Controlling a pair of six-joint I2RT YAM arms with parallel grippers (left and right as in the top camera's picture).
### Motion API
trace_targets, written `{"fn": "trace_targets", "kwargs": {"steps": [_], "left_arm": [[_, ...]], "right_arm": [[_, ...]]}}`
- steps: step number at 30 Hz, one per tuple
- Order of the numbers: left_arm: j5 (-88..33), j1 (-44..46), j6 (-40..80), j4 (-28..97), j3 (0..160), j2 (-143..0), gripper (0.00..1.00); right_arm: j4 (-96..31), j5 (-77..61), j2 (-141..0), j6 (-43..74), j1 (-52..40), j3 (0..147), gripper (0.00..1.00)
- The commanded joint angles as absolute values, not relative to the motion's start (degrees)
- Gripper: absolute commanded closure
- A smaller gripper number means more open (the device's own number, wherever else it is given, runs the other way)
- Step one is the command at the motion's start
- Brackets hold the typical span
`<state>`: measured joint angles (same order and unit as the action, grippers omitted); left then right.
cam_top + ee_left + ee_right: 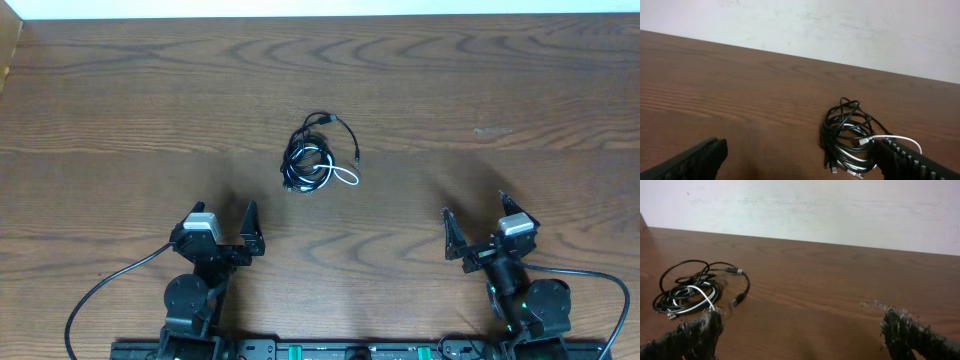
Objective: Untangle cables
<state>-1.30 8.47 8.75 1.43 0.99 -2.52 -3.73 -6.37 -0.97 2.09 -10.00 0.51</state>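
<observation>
The cables (318,158) lie in one tangled bundle near the middle of the wooden table: several thin black cords coiled together with one shorter white cord looped at the bundle's right side. The bundle also shows in the left wrist view (849,136) and the right wrist view (692,289). My left gripper (222,222) is open and empty near the front left, well short of the bundle. My right gripper (474,224) is open and empty near the front right.
The brown wooden table (150,110) fills the view, with a pale wall behind its far edge (840,25). Thick black arm cables (110,285) run along the front edge by both arm bases.
</observation>
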Motion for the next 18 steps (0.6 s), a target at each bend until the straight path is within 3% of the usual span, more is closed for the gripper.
{"fn": "trace_targets", "kwargs": {"steps": [1,5,11,18], "left_arm": [[0.47,8.64,7.97,2.04,0.27,-2.52,0.02],[-2.55,8.64,8.47,4.62,5.87,-2.55,0.02],[-2.50,8.64,9.21,26.22,29.82,-8.84,0.02],[-2.24,8.64,3.14,49.28,62.37,-35.24,0.02]], "right_arm": [[-3.86,-6.11,-0.97,1.63,-10.33,0.32,0.01],[-3.88,-6.11,-0.97,1.63,-10.33,0.32,0.01],[-3.88,-6.11,-0.97,1.63,-10.33,0.32,0.01],[-3.88,-6.11,-0.97,1.63,-10.33,0.32,0.01]]}}
